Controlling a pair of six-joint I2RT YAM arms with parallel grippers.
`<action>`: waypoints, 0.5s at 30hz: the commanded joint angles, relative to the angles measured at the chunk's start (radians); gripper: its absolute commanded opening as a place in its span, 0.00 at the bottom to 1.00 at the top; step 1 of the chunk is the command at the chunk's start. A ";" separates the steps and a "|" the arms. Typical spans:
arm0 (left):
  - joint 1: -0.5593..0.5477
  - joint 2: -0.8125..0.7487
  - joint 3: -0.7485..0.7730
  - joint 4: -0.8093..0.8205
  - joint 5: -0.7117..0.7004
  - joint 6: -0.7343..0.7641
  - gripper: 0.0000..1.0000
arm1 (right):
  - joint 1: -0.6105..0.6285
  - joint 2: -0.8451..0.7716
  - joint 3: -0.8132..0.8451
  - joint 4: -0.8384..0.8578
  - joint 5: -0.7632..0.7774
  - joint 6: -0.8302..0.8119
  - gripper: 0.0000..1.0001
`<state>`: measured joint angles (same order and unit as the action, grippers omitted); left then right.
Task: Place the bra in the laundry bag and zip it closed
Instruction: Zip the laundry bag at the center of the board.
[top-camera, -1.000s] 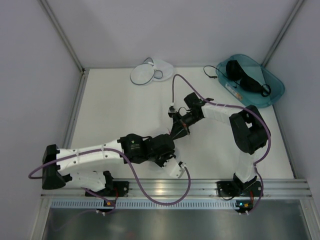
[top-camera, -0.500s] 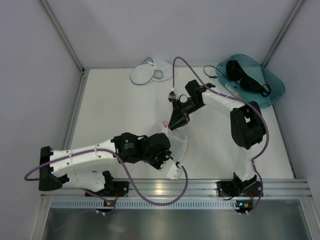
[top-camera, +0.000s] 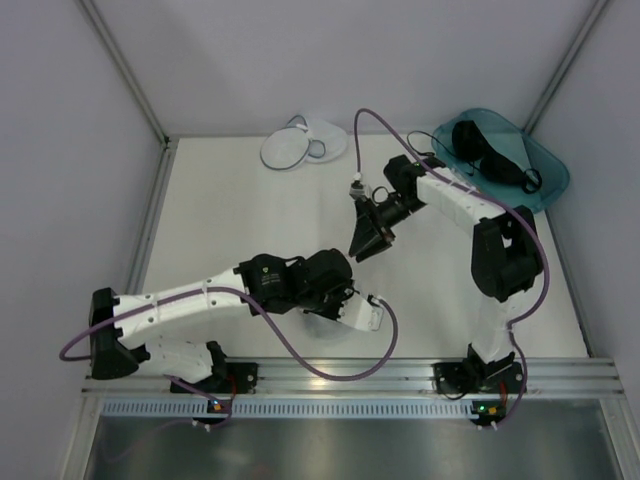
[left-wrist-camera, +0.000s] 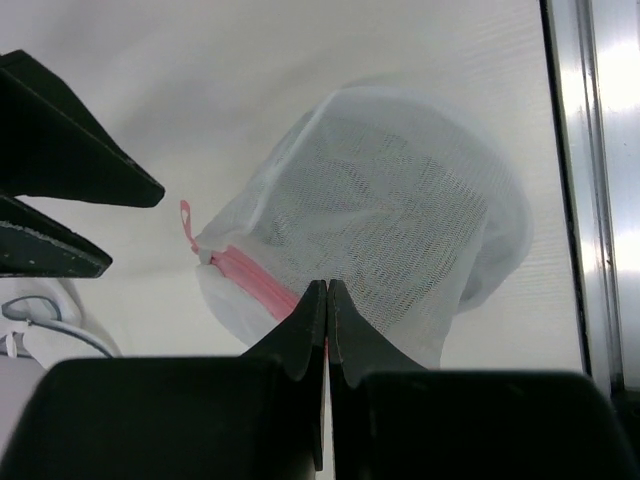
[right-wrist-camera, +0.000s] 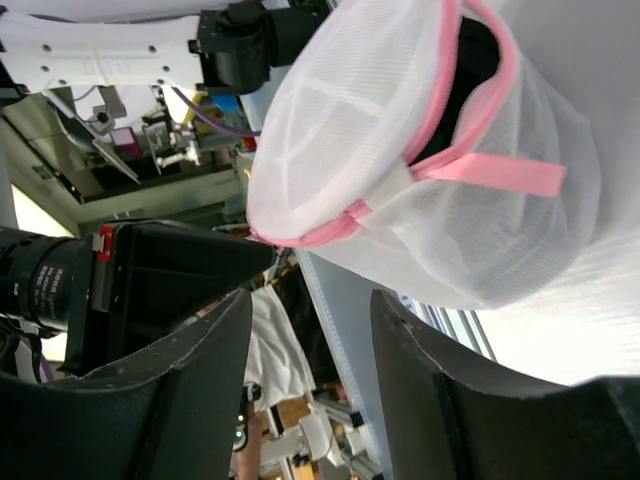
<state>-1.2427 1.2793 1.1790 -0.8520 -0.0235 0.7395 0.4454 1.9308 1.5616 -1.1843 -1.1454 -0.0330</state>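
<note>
1. A spare laundry bag (top-camera: 300, 148), grey-rimmed, lay at 12 o'clock against the far edge of the table (top-camera: 220, 210), its two halves spread apart; nothing dark was visible in it
2. The bra (top-camera: 470, 138) lay in the pink-rimmed laundry bag, at the left gripper
3. The left gripper (left-wrist-camera: 327, 290) stood at 6 o'clock, near the front rail. Its fingers were pressed together on the zip line of the pink-rimmed bag (left-wrist-camera: 400, 220), apparently pinching the mesh there. The dark bra showed through that bag's mesh
4. The right gripper (top-camera: 368, 240) hung near the table's centre, on the 12 o'clock side of the pink-rimmed bag. Its fingers were spread with nothing between them, and the bag lay ahead of them untouched
5. In the right wrist view a dark gap showed between two runs of the pink rim; whether that zip was fully drawn could not be confirmed
6. Judgement: the arms were occupied with the pink-rimmed bag. Of the task itself the first part was done: the bra was in the laundry bag, and the zipping was under way
7. Judgement: the free right arm was the better placed. The next move called for the right gripper to take hold of the pink-rimmed bag, to help zip it closed
</note>
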 joint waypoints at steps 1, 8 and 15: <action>0.015 0.015 0.057 0.076 -0.012 -0.008 0.00 | 0.001 -0.087 -0.052 -0.026 -0.051 -0.007 0.51; 0.017 0.058 0.106 0.091 -0.009 -0.008 0.00 | 0.056 -0.087 -0.081 0.008 -0.080 0.027 0.65; 0.017 0.074 0.123 0.094 0.016 -0.009 0.00 | 0.081 -0.027 -0.052 0.002 -0.088 0.008 0.45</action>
<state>-1.2282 1.3518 1.2579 -0.8051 -0.0242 0.7345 0.5179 1.8820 1.4803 -1.1896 -1.1992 -0.0090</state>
